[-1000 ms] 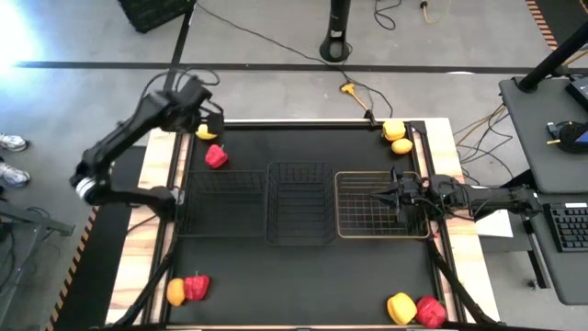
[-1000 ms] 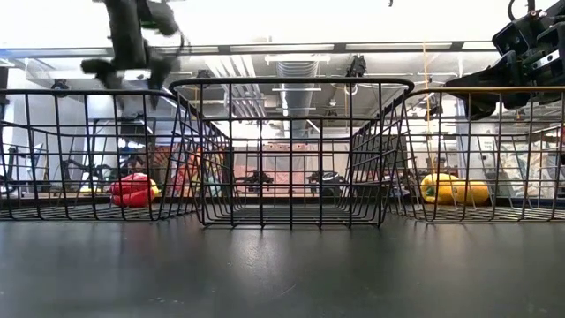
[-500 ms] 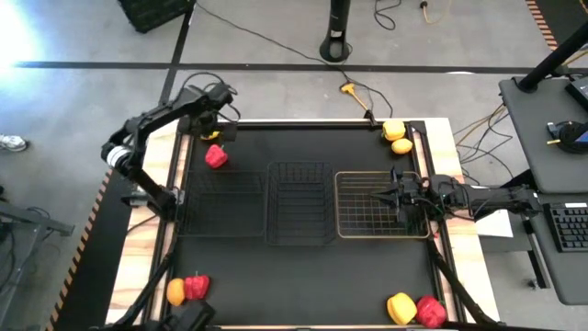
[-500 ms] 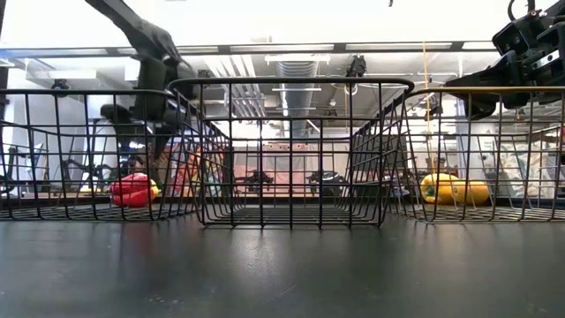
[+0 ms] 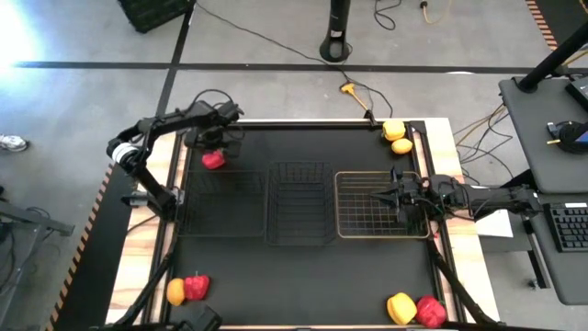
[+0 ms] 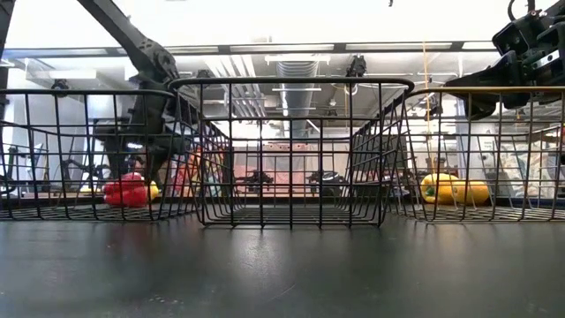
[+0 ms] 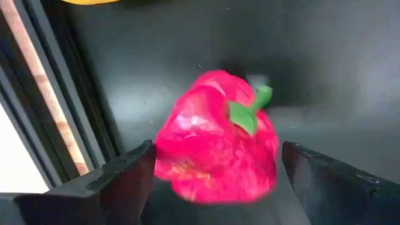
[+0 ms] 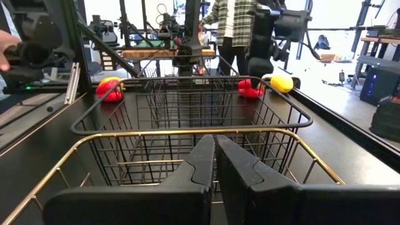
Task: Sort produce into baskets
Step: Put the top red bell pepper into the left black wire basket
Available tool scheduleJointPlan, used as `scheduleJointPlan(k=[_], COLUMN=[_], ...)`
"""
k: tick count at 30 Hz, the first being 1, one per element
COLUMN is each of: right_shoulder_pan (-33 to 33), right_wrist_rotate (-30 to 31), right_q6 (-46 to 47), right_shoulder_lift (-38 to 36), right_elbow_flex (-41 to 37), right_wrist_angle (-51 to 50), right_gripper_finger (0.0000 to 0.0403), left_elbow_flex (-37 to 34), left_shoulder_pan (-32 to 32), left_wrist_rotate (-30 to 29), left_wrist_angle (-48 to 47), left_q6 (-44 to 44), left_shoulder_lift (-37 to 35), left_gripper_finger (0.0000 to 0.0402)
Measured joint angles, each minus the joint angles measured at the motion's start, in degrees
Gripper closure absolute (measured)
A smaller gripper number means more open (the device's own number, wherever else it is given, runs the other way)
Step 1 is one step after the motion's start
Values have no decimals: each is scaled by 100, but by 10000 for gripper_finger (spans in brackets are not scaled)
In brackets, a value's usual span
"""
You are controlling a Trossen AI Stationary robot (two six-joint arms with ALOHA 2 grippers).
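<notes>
My left gripper [image 5: 213,147] is open at the table's far left, pointing down over a red bell pepper [image 7: 215,140] that lies on the table. One finger [image 7: 119,181] stands on each side of the pepper. A yellow fruit [image 7: 94,1] lies just beyond it. My right gripper [image 5: 390,195] is shut and empty above the pale wire basket [image 5: 354,228]. Two black wire baskets, a wider one [image 5: 225,225] and a narrower one [image 5: 299,234], stand to that basket's left; all three hold nothing. My left gripper comes at the red pepper [image 5: 213,160] from above, with its open fingers on two opposite sides of it. The pepper lies on the table with its green stem [image 7: 250,112] up. I cannot tell whether either finger touches it.
A yellow pepper [image 5: 393,131] and a lemon-like fruit [image 5: 401,145] lie at the far right. An orange fruit [image 5: 175,292] and a red pepper [image 5: 196,287] lie near left. A yellow pepper [image 5: 401,307] and a red pepper [image 5: 430,311] lie near right.
My left gripper has come down and moved toward the table's near edge, from above the yellow fruit to the red pepper, and its open fingers now stand on either side of that pepper.
</notes>
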Motion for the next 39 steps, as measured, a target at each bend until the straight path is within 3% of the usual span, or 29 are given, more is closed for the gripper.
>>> scheduleJointPlan(k=[14,22,32,39], right_shoulder_pan=[-1,-1,1,0], right_wrist_rotate=[0,0,0,0], right_q6=[0,0,0,0], right_shoulder_lift=[1,1,1,1], right_elbow_flex=[0,0,2,1], right_wrist_angle=[1,-1,-1,-1], right_gripper_finger=[392,392,392,392], left_elbow_flex=[-199,-211,247,151], left_shoulder_pan=[2,14,31,46], left_wrist_rotate=[-39,31,233,613], left_wrist_angle=[339,396,1,-223], left_q6=[26,779,1128,1370], left_shoulder_lift=[-11,2,2,0], left_gripper_finger=[69,47,38,38])
